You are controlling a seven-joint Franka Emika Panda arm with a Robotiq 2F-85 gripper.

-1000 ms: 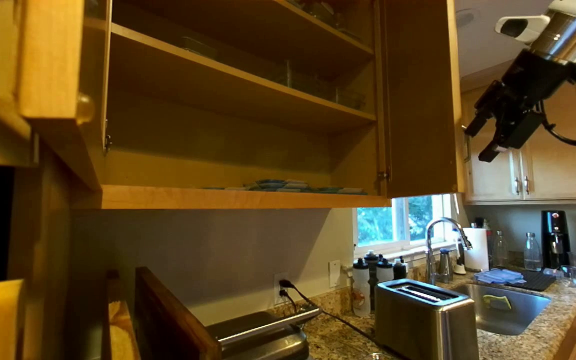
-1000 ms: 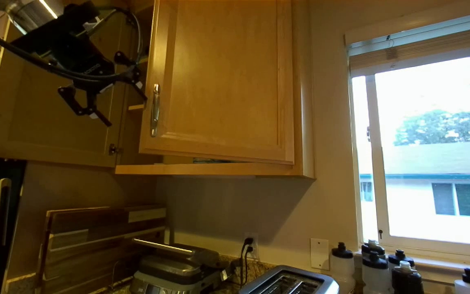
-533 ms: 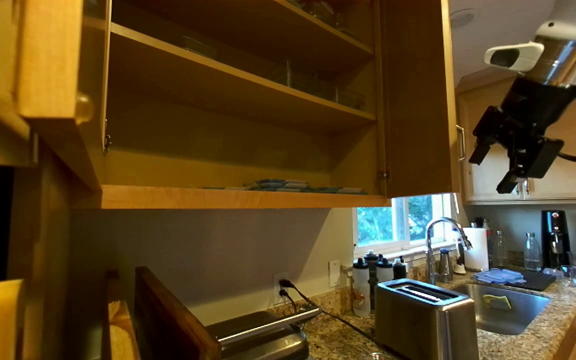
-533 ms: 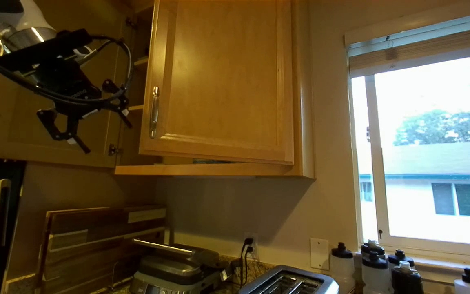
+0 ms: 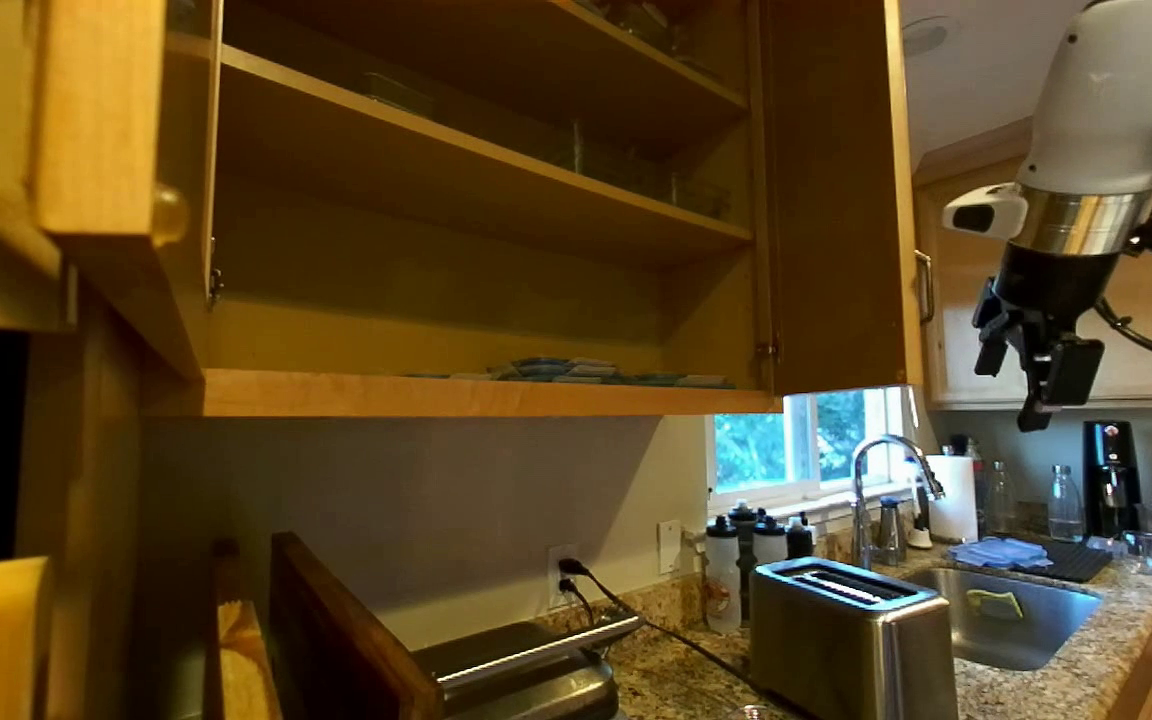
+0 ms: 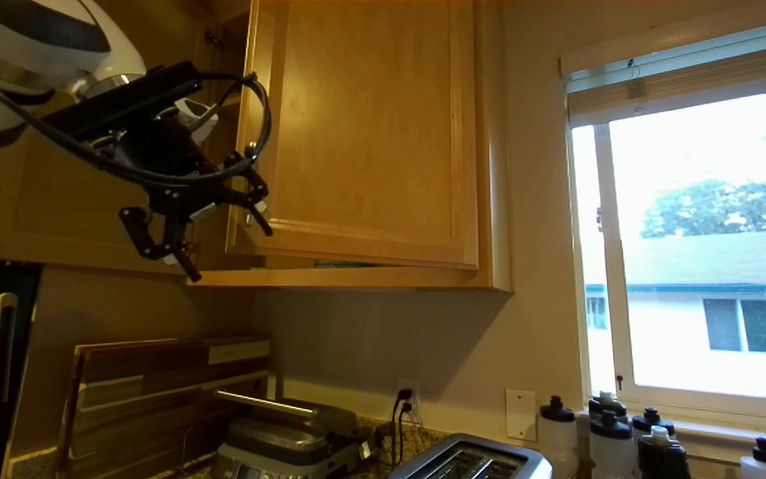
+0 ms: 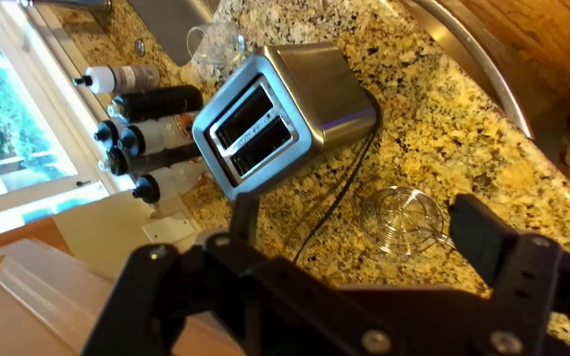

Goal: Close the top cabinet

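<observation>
The top cabinet is honey wood with inner shelves; its rim also shows in an exterior view. Both its doors stand open. The right door sticks out from the frame, with its outer face showing in an exterior view. The left door is swung wide, inner face showing. My gripper is open and empty, outside the right door near its handle. In an exterior view my gripper overlaps that door's lower free edge and hides most of the handle. The wrist view shows its spread fingers.
Below are a steel toaster, several bottles, a grill and cutting boards on the granite counter. A round clear item lies on the counter below my fingers. A faucet rises by the sink.
My gripper has moved down and away from the right door's handle, and its fingers now point more downward. The right door has shifted only very slightly. The left door looks unchanged.
</observation>
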